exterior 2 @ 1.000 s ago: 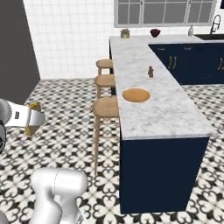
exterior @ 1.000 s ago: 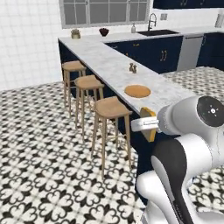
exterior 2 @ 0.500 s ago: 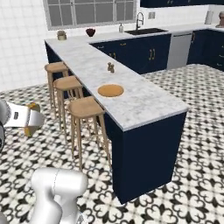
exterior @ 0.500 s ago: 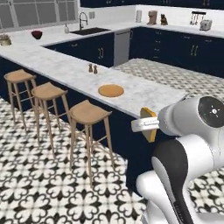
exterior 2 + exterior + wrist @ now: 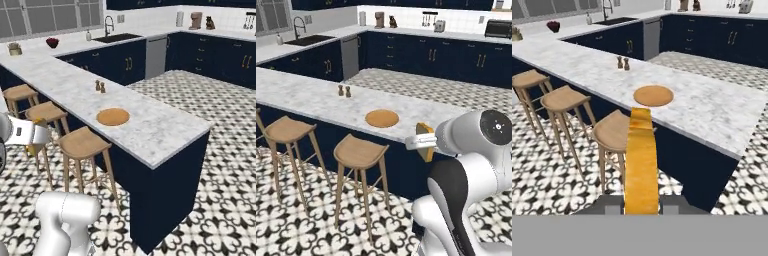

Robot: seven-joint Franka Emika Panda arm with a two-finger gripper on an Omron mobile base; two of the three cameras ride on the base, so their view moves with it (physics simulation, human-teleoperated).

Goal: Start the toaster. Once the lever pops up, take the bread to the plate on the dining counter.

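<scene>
Hand and load. My gripper [image 5: 642,210] is closed part-way on the bread [image 5: 641,165], which I hold on edge between the jaws; in the hand view the slice runs straight ahead from the fingers as a narrow golden strip. From the left base camera the same slice [image 5: 426,141] sticks out of the hand, clear of the island's near edge.

Target. Beyond the tip of the slice lies the plate [image 5: 653,95], flat on the dining counter [image 5: 722,112], set a little in from the near edge. Two small shakers [image 5: 623,63] stand farther along the marble, well apart from the plate. From the right base camera the plate [image 5: 113,116] sits nearer the stool-side edge of the stone top.

Surroundings. Three wooden stools [image 5: 614,131] line the near side of the island; the nearest is just below and beside my held slice. The toaster [image 5: 439,25] stands on the far worktop.

Hazards, as I judge them. The slice is held across its middle, but a sharp swing could lever it out of the jaws. Carried low, it may catch the counter lip or the stool seat. Released on edge above the plate, it could topple and land partly on the marble.
</scene>
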